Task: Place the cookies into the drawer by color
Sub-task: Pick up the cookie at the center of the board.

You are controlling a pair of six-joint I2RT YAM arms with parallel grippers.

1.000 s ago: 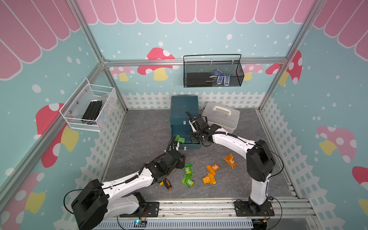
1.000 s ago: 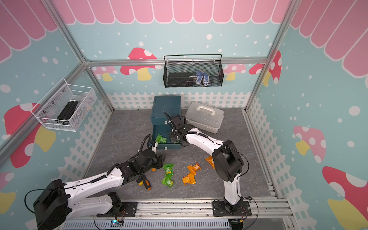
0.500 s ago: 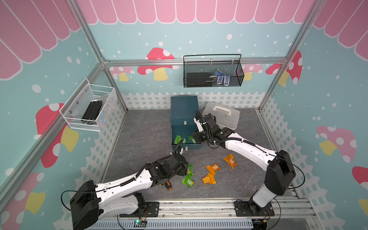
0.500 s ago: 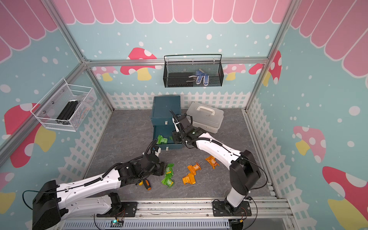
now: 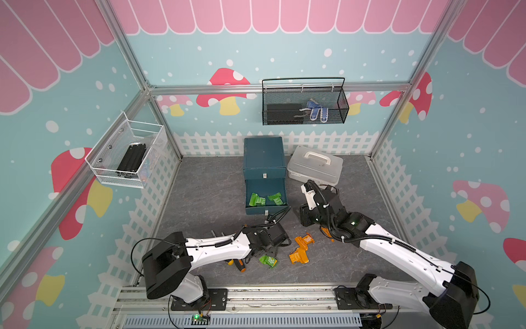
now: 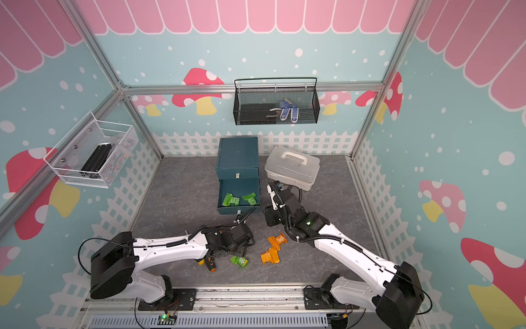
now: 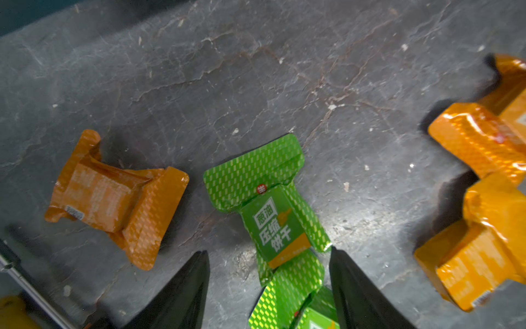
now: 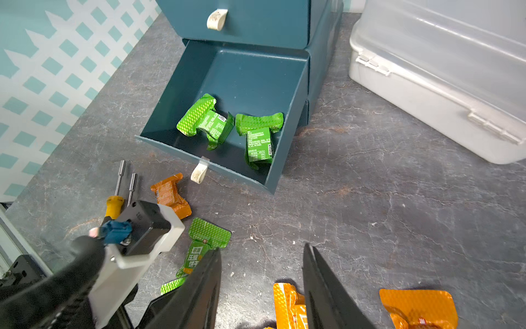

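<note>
Left gripper (image 7: 267, 252), which was up at the drawer a second ago, is now low over the table (image 7: 256, 71). Its jaws are spread to either side of a green cookie (image 7: 273, 225) and are not yet pinching it. A second green cookie (image 7: 287, 290) lies partly under that one, and an orange cookie (image 7: 113, 196) sits near. Further along, the cabinet (image 5: 264, 159) has its middle drawer (image 5: 266, 211) pulled out, and two green cookies (image 5: 257, 199) rest inside. Both arms were crowded at this drawer a second ago and it now stands clear. On the right, the right gripper (image 8: 263, 249) has drawn back from the drawer and hovers above the orange cookies (image 5: 304, 240), jaws parted and empty. The green drop-off looks done, so each arm seems free for its next pick: green goes to this drawer, orange needs another.
</note>
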